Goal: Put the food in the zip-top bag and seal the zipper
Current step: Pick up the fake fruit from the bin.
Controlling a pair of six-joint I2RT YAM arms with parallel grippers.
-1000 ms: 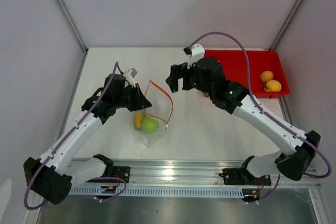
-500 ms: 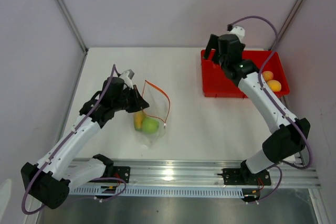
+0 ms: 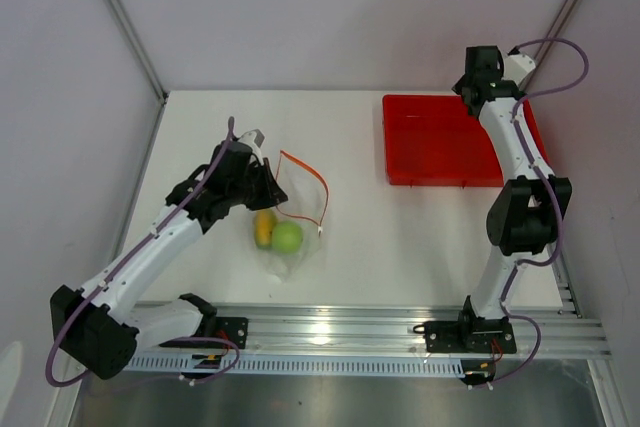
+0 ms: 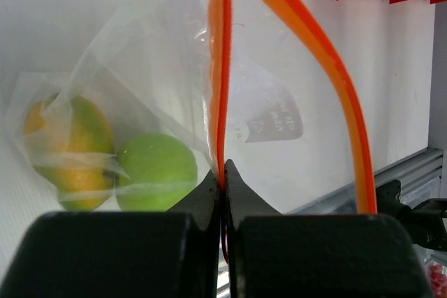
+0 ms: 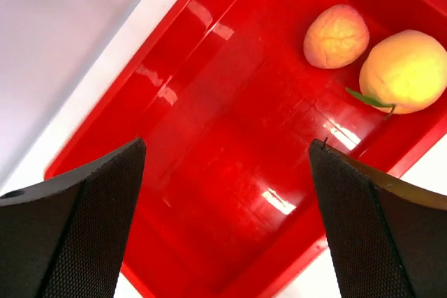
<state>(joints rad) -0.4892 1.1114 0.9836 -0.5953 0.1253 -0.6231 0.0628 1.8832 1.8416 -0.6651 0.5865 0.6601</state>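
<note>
One red tray [image 3: 430, 142] holds two peach-like fruits [image 5: 336, 35] [image 5: 407, 71]; left of it: one zip-top bag [image 3: 300, 209], one apple [image 3: 287, 237], one mango [image 3: 264, 228].

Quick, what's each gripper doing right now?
Left gripper: closed, pinching the thin orange-red zipper strip of the clear plastic bag.
Right gripper: open, holding nothing, over the red rectangular plastic tray.

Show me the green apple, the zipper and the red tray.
green apple [image 4: 155, 172], left wrist view, middle of its skin.
zipper [image 4: 219, 33], left wrist view, upright orange strip.
red tray [image 5: 223, 137], right wrist view, bare floor.
</note>
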